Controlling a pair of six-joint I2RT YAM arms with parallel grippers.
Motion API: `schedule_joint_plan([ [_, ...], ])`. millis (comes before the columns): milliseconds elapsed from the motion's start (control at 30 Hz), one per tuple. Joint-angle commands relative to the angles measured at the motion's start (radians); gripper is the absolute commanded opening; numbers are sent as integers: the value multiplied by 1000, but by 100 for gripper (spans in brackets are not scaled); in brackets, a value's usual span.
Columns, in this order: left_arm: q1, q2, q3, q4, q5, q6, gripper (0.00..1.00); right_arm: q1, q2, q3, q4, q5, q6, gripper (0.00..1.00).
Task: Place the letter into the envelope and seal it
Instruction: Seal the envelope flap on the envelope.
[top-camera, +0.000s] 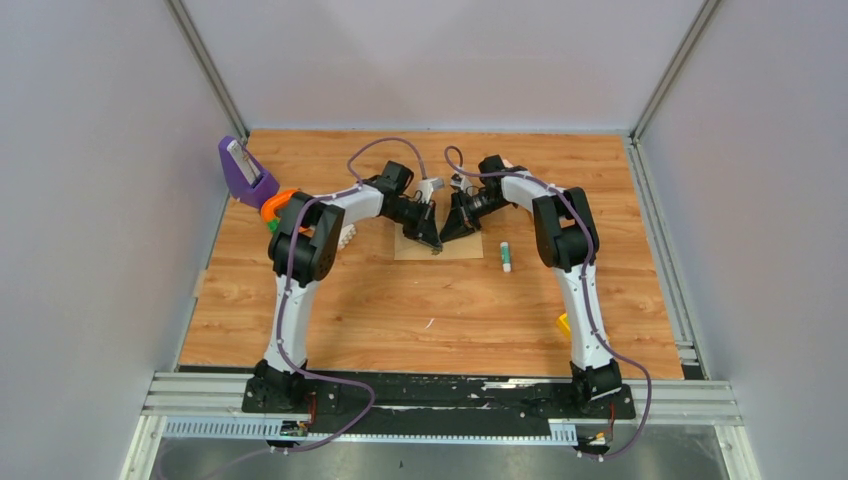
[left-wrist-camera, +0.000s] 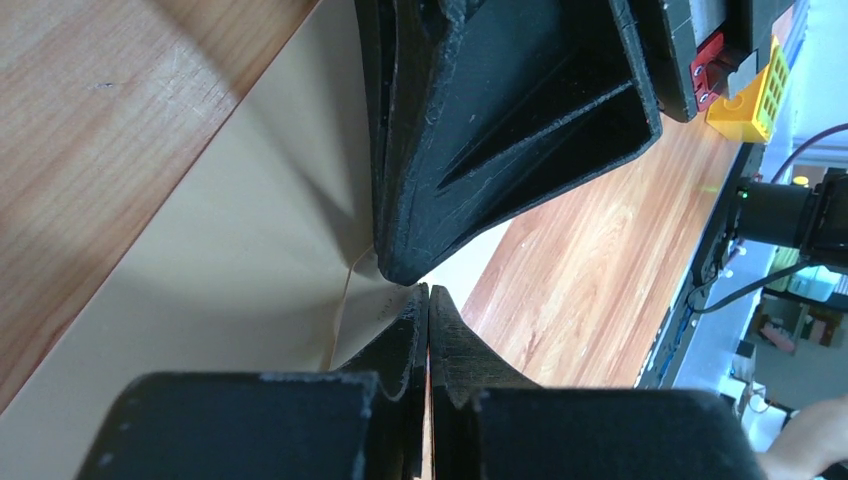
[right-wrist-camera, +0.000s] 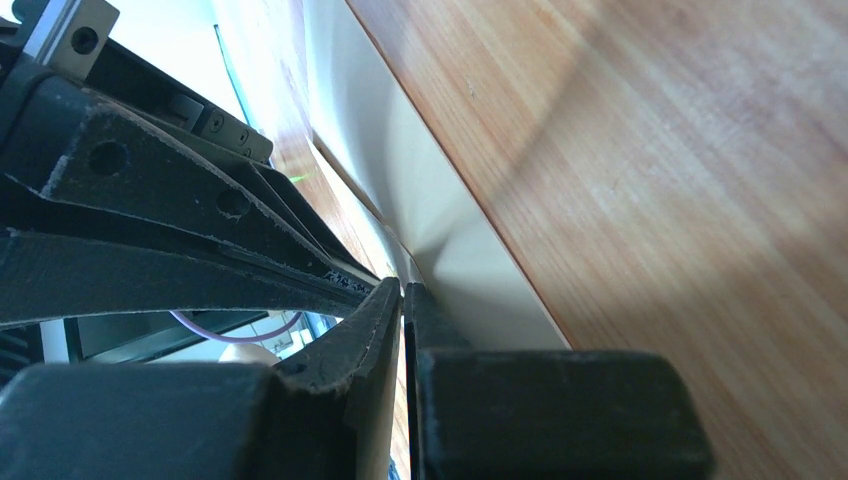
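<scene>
Envelope lay flat on the table, beneath both arms. Left gripper and right gripper were clenched, tips meeting at its edge; whether paper was caught was unclear. Glue stick lay beside the envelope, right of it.

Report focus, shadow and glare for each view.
Top external: sharp and evenly lit, with faint shadows on the table. Left wrist: near fingers blurred, a dark shadow across the pale paper, right edge overexposed. Right wrist: fingers soft, upper-left background blown out.
</scene>
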Motion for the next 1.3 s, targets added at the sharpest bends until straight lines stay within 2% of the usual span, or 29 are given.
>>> schedule_joint_plan([
  [0,6,17,-48,34,-130,18,0,6,-7,-1,7,54,-42,8],
  [700,17,11,-73,35,-132,5,0,-17,-70,-63,-33,86,-93,8],
  [1133,7,-1,-79,34,-115,12,0,16,40,101,-31,58,-22,8],
  [1267,5,-6,-78,34,-114,11,0,21,44,101,-30,55,-23,8],
])
